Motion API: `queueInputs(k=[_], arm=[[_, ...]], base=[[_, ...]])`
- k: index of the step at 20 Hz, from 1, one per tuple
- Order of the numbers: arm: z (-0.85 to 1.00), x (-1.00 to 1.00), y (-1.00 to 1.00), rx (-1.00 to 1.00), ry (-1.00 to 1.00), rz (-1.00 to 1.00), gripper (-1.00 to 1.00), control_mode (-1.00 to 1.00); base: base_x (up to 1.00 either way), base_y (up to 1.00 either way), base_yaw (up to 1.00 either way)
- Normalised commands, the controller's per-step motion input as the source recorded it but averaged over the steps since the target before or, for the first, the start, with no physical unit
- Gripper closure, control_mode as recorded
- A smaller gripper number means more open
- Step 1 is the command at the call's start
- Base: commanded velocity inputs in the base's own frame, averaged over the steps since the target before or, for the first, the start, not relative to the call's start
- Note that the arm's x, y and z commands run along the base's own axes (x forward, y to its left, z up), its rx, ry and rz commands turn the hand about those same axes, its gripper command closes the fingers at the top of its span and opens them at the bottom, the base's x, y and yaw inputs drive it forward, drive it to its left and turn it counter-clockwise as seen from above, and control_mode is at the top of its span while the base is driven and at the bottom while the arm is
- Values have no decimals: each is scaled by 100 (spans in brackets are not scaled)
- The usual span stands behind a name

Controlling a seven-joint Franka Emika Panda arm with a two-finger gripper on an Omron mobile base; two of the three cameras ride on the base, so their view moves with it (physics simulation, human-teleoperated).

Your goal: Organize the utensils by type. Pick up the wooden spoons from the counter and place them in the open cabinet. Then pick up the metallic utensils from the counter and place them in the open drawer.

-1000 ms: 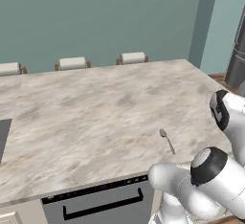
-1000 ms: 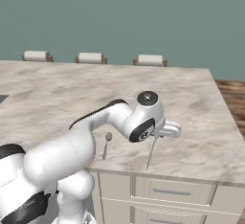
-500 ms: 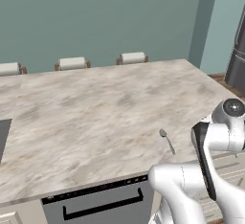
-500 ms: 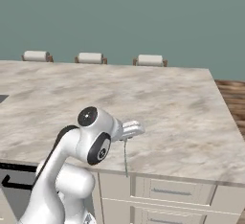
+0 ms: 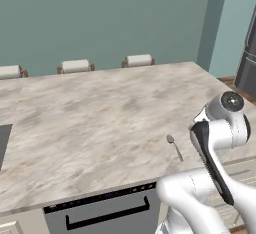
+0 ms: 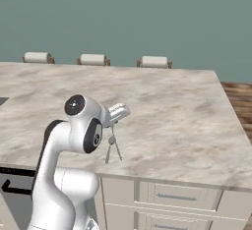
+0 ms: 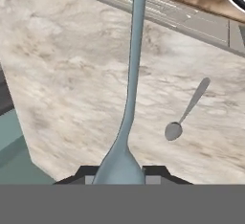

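Gripper (image 6: 112,131) pinches a grey metal spoon (image 7: 130,98) by its bowl, handle dangling above the counter (image 5: 100,123). Another metal spoon (image 5: 174,146) lies below. Such a shallow hold could slip while swinging toward the drawer.

One grey metal spoon (image 7: 131,89) is hanging clear of the table (image 5: 90,118), pinched at its bowl end between the jaws, its slim handle pointing away from the hand (in the right base view (image 6: 112,148) it is dangling below the wrist, near the table's front edge). A second grey metal spoon (image 5: 174,146) is lying flat on the marbled beige-grey stone top, close to the front edge, bowl towards the far side and handle running back towards the edge. The two spoons are sitting apart, not touching.
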Motion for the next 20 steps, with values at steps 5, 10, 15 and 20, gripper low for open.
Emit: queueInputs(k=[5,10,15,20], arm=[[0,-22,6,-17,0,34,100,-100],[-22,-43,0,-11,0,17,100,-100],[-18,-35,0,-9,0,9,100,100],[0,0,0,0,0,0,100,100]], base=[[0,0,0],[0,0,0],[-10,0,2],[-66,0,10]])
